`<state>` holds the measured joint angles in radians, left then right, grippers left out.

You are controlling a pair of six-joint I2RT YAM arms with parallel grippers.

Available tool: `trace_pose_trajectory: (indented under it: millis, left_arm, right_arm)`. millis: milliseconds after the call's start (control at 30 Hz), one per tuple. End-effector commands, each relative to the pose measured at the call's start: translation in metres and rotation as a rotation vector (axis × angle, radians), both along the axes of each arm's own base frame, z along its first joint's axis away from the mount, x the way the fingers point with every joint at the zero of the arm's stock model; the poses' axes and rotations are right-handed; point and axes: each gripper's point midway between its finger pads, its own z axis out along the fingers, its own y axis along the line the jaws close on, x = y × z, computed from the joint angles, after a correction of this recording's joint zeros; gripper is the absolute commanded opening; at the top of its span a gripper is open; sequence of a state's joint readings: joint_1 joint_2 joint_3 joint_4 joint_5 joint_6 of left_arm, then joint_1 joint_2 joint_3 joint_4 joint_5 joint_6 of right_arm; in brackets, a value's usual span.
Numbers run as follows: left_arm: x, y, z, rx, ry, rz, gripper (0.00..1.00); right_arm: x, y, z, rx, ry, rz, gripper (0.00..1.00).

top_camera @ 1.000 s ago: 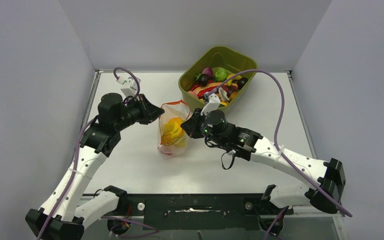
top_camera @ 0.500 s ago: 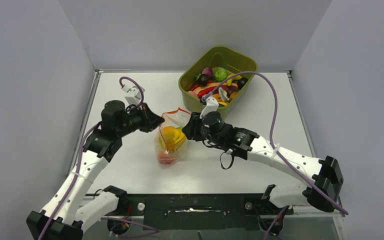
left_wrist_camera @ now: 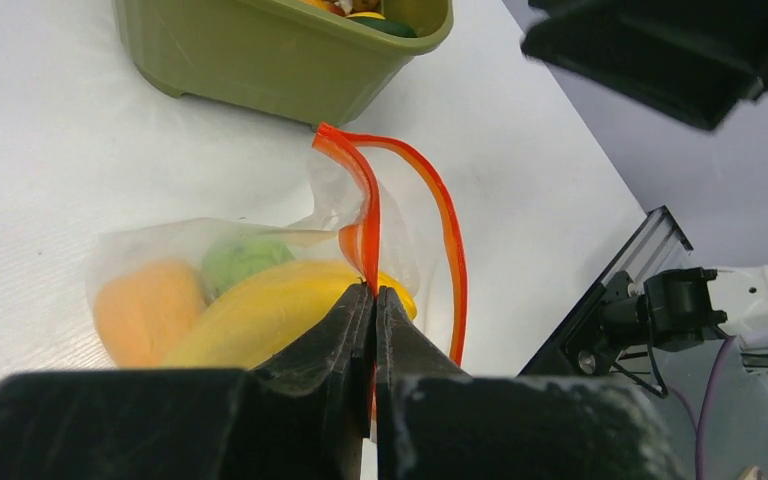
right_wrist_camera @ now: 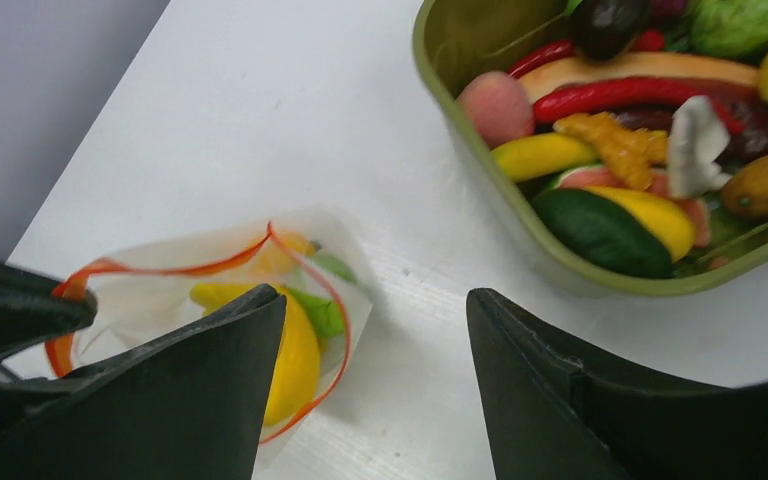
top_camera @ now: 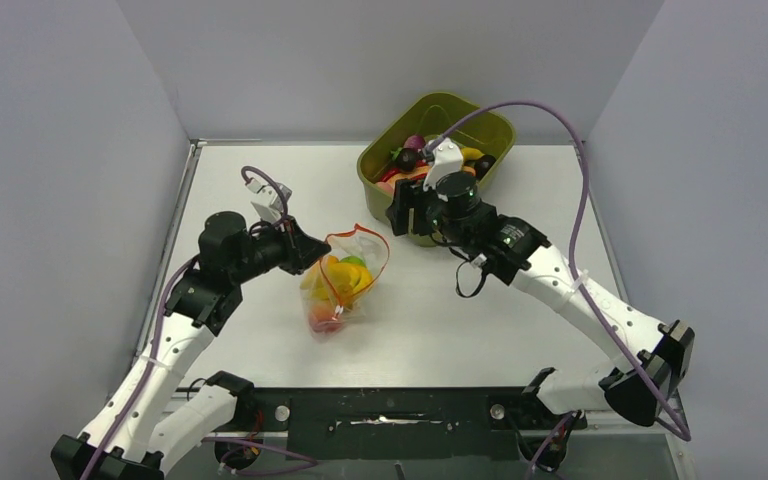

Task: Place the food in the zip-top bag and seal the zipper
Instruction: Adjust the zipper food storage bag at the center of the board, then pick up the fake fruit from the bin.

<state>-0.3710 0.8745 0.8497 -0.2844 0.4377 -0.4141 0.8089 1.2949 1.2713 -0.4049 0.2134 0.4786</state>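
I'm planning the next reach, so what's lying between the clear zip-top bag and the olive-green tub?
Nothing; the right wrist view shows only bare white tabletop between the clear plastic zip-top bag and the olive-green plastic tub.

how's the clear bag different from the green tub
The clear zip-top bag is soft and see-through; the olive-green plastic tub is rigid and opaque. The bag's orange-red edge is pinched by the left tool; nothing grips the tub. The bag holds few toy foods, the tub many. Both are open.
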Motion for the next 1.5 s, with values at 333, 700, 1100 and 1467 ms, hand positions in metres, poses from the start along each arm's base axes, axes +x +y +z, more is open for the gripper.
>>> trace_pose_trajectory:
  millis: [333,700,1100,1467]
  left_arm:
    - [-0.016,-0.011,0.015,-0.031,-0.168,-0.142,0.0]
    - [-0.019,-0.012,0.016,-0.058,-0.157,-0.147,0.0]
    - [-0.024,-0.009,0.023,-0.072,-0.157,-0.13,0.0]
    - [-0.026,-0.009,0.025,-0.079,-0.159,-0.126,0.0]
  right_arm:
    - [0.14,-0.069,-0.006,-0.321,-0.091,-0.115,0.68]
    - [0.226,-0.051,-0.055,-0.211,-0.01,-0.092,0.79]
    - [0.299,-0.039,-0.085,-0.141,-0.043,-0.155,0.95]
    - [0.318,-0.035,-0.119,-0.137,-0.036,-0.147,0.93]
